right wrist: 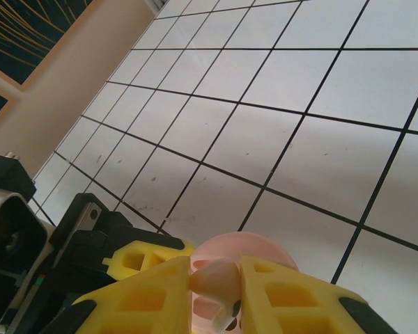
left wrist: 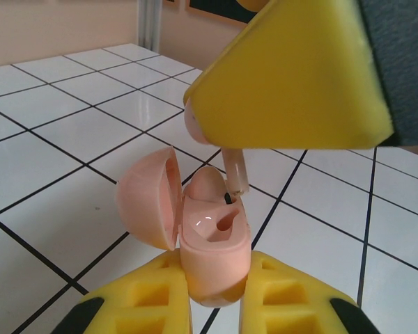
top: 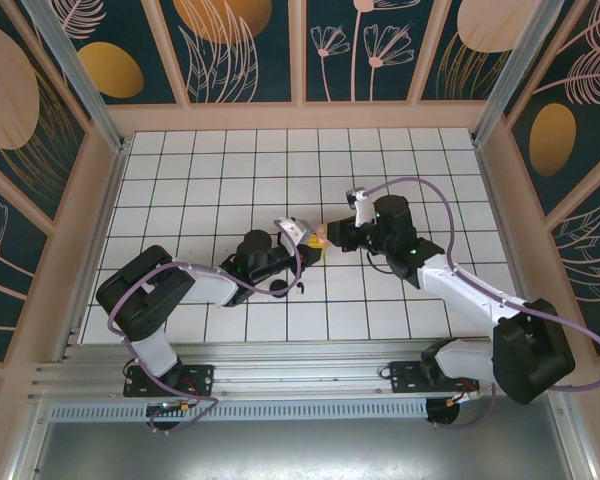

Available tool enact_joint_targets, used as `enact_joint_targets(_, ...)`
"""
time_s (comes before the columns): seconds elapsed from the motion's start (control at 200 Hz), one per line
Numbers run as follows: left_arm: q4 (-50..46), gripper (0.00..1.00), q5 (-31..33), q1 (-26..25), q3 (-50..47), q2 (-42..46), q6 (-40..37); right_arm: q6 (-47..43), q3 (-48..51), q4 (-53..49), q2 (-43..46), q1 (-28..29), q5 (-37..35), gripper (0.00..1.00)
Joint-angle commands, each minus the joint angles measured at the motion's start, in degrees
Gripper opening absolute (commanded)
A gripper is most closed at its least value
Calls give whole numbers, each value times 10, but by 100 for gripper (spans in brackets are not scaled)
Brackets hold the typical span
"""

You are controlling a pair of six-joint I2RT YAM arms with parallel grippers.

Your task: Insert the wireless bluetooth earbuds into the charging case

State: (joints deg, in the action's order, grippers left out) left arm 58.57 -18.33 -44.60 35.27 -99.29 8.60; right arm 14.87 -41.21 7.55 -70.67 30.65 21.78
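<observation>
Between left gripper (left wrist: 216,271) jaws, clamped: pink charging case (left wrist: 212,261), glossy rounded plastic, lid (left wrist: 150,202) hinged open. Just above, pinched tight in right gripper (right wrist: 214,282) jaws: pale pink earbud (left wrist: 235,169), smooth, stem down over free socket. Neighbouring socket apparently already filled. Left to do: seat bud. Beyond jaws: shiny white tiled tabletop (left wrist: 56,132).

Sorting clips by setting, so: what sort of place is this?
Probably a purpose-built robot test booth, not a home: a white tiled table walled in by leaf-patterned panels, metal frame posts, and two robot arms bolted to a rail at its near edge.
</observation>
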Motion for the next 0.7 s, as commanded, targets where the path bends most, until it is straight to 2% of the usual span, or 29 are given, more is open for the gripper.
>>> enact_joint_targets(0.0,33,6,-14,-3,5,8,-7,-13,-11,26,-7,4,-18,22)
enact_joint_targets(0.696,48,6,10,-3,7,39,14,-34,0,1,7,24,-26,22)
